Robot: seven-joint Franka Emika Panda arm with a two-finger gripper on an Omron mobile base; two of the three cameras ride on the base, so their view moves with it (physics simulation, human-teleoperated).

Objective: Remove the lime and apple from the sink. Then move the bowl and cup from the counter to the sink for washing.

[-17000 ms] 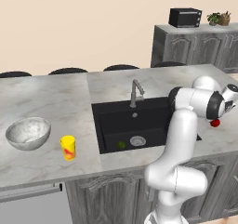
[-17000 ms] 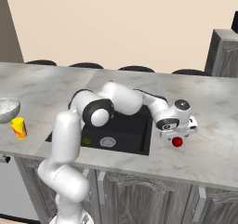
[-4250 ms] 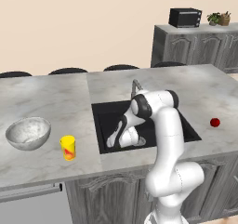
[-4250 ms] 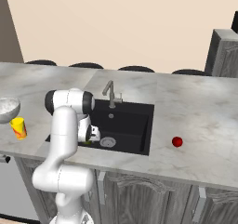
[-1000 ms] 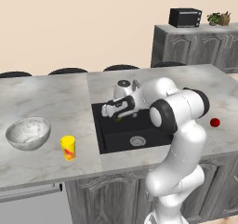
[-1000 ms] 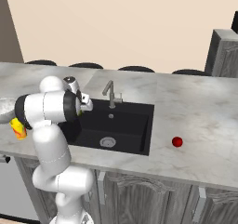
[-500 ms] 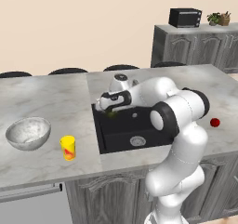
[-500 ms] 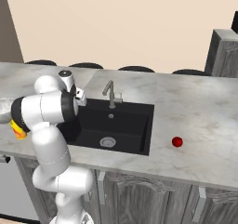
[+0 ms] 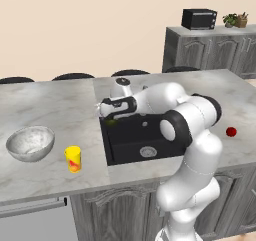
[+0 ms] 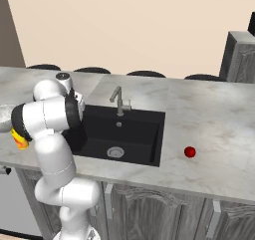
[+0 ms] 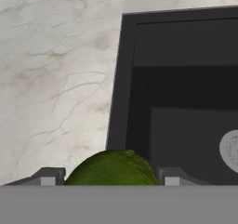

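The dark-green lime (image 11: 111,168) sits between my two fingertips, and my gripper (image 9: 107,116) is shut on it, held over the left rim of the black sink (image 9: 131,144). In the hand view the sink (image 11: 186,79) and its silver drain (image 11: 231,148) lie to the right, with marble counter to the left. The red apple (image 9: 231,132) rests on the counter right of the basin, also seen as the apple (image 10: 190,152). On the left counter stand the marbled bowl (image 9: 30,142) and the yellow cup (image 9: 73,159). My arm partly hides the cup (image 10: 20,139).
A grey faucet (image 10: 118,100) rises behind the sink (image 10: 124,129). The counter's front edge runs close in front of the basin. Dark stool tops line the far side of the counter. A microwave (image 9: 199,18) sits on cabinets at the back right.
My gripper has carried the lime leftward, from over the basin to its left rim. Apple, bowl and cup have stayed in place.
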